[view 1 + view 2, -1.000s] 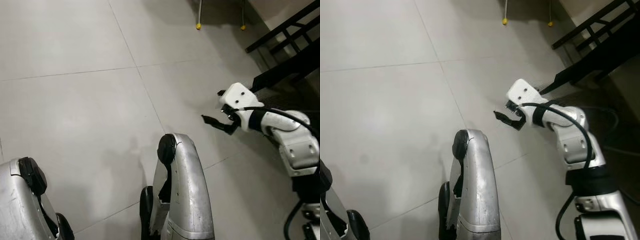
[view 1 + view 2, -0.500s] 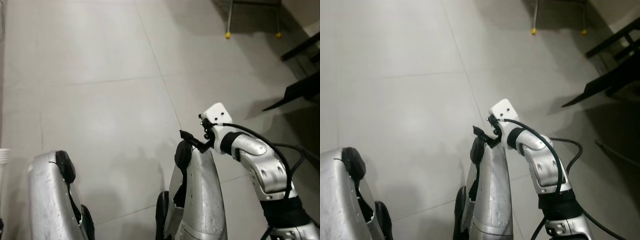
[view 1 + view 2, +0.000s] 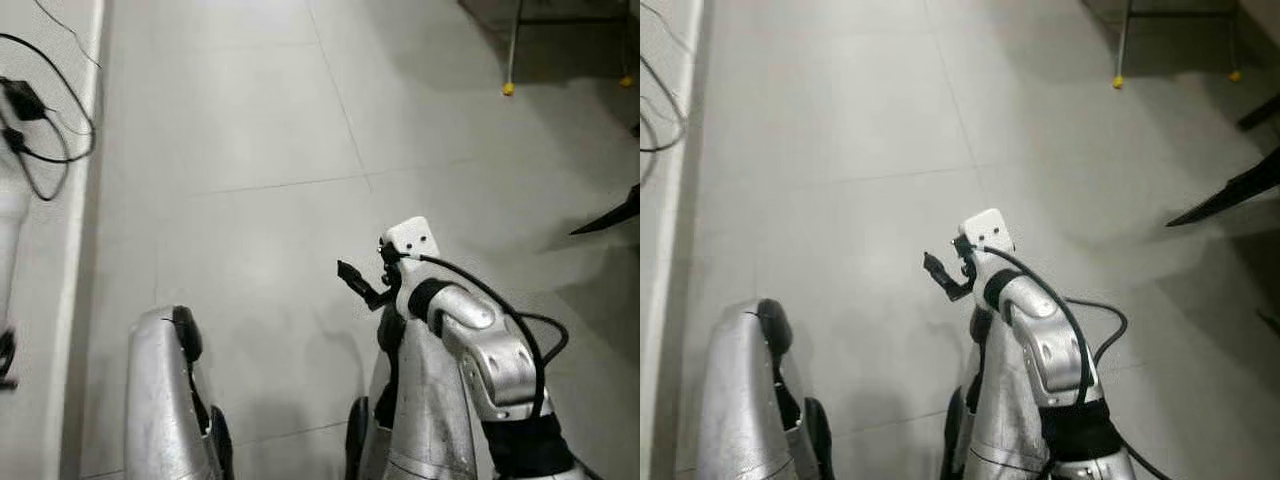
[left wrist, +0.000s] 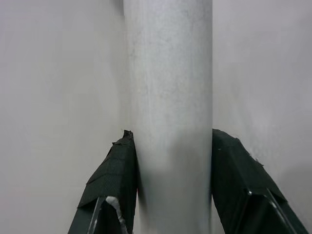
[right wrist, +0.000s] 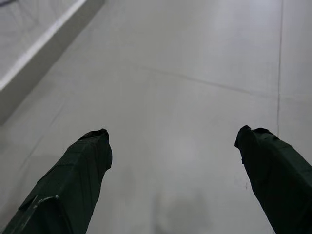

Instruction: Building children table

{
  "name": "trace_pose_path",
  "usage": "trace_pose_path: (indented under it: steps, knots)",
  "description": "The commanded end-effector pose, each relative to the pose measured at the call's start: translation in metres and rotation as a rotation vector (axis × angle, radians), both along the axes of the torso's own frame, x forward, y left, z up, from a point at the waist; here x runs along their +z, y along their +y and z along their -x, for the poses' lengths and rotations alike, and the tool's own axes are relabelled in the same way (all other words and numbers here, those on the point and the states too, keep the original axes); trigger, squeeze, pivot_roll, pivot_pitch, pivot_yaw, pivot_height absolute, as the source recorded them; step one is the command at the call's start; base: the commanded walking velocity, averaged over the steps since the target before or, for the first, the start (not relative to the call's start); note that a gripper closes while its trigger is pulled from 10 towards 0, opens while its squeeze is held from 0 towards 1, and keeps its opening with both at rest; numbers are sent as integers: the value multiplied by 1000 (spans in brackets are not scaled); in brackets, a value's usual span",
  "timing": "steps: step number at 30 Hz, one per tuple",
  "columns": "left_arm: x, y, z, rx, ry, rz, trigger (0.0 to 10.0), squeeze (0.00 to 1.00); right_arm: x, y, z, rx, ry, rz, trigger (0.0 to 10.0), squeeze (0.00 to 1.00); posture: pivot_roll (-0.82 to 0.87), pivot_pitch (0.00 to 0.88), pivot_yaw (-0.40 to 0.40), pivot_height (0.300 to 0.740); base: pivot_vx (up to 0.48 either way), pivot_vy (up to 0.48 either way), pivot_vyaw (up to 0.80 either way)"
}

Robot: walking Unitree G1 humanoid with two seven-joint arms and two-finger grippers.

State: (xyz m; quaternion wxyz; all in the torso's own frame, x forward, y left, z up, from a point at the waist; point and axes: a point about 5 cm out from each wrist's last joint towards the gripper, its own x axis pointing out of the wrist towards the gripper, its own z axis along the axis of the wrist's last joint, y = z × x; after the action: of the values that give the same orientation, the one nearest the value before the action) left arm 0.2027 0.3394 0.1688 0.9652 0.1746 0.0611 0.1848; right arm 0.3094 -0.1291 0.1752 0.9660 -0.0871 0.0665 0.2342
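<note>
In the left wrist view my left gripper (image 4: 170, 134) is shut on a pale grey tube (image 4: 168, 97) that runs straight out between the two black fingers (image 4: 117, 175). Both fingers press against its sides. My right gripper (image 3: 358, 284) is raised in front of my body over the bare tiled floor, just above the silver limb in the middle. It is open: in the right wrist view its fingers (image 5: 83, 165) stand wide apart with only floor between them.
Grey tiled floor (image 3: 250, 130) lies all around. A white wall edge with black cables and a charger (image 3: 25, 105) runs along the left. Thin metal legs with yellow feet (image 3: 508, 88) stand at the far right, and a black furniture edge (image 3: 610, 212) sits beside them.
The camera has swung left, bringing the wall and cables into view. My right arm has drawn in from the right side to the middle, with its gripper still open.
</note>
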Motion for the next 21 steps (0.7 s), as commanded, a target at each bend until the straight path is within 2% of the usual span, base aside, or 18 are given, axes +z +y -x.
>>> trace_pose_path:
  steps: [1,4,5,6,9,13,14,17,21]
  knots:
    - [0,-3,0,-26,13,37,10000,0,-1,-1,2,-23,-15,-1,10000,0,135,201,-17,420,0,0,0]
    - [11,-18,-11,-95,-36,122,10000,0,5,-3,-1,-53,-72,13,10000,0,136,174,-12,435,0,0,0]
    - [11,-18,-11,-95,-36,122,10000,0,5,-3,-1,-53,-72,13,10000,0,136,174,-12,435,0,0,0]
    - [11,-25,-15,-119,-41,162,10000,0,9,-4,-3,-59,-94,22,10000,0,128,156,-9,445,0,0,0]
    - [8,-38,-19,-177,-45,205,10000,0,15,-4,-5,-59,-122,34,10000,0,127,138,-10,460,0,0,0]
    - [8,-47,-21,-214,-38,201,10000,0,18,-5,-8,-61,-135,38,10000,0,126,122,-12,470,0,0,0]
    - [13,-54,-27,-255,-64,195,10000,0,23,-7,-14,-76,-157,36,10000,0,125,78,-21,480,0,0,0]
    - [19,-58,-30,-279,-93,195,10000,0,27,-8,-17,-89,-176,31,10000,0,125,72,-22,490,0,0,0]
    - [27,-66,-34,-318,-134,187,10000,0,33,-7,-20,-98,-213,22,10000,0,128,22,-34,505,0,0,0]
